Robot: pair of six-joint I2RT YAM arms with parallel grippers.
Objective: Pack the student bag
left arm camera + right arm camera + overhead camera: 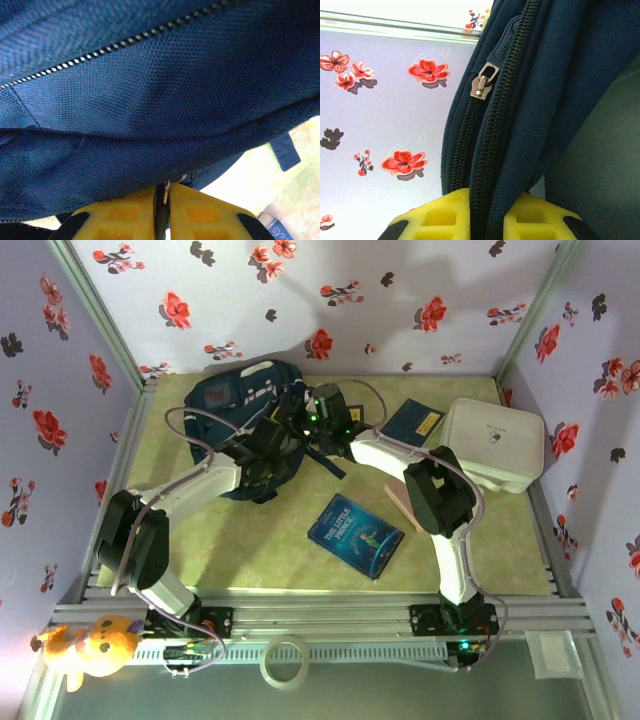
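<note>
Top external: student bag (238,400) lying rear-left, contents hidden; right gripper (492,202) clamped on its fabric, left gripper on a zipper pull.

Operator: Which markings are legible?
Technician: One item. The blue book (355,533) on the tabletop (250,545) carries the cover title "THE LITTLE PRINCE" in light capitals.
Operator: What about the zipper pull (500,45) on the student bag (245,400)?
Technician: Raised lettering is present on the rubber tab, but the characters are too blurred to read.
Operator: Any other markings?
Technician: White patches on the student bag, a yellow label on the dark blue booklet (413,422) and a small dark mark on the white box (500,455) are all too small to read.
</note>
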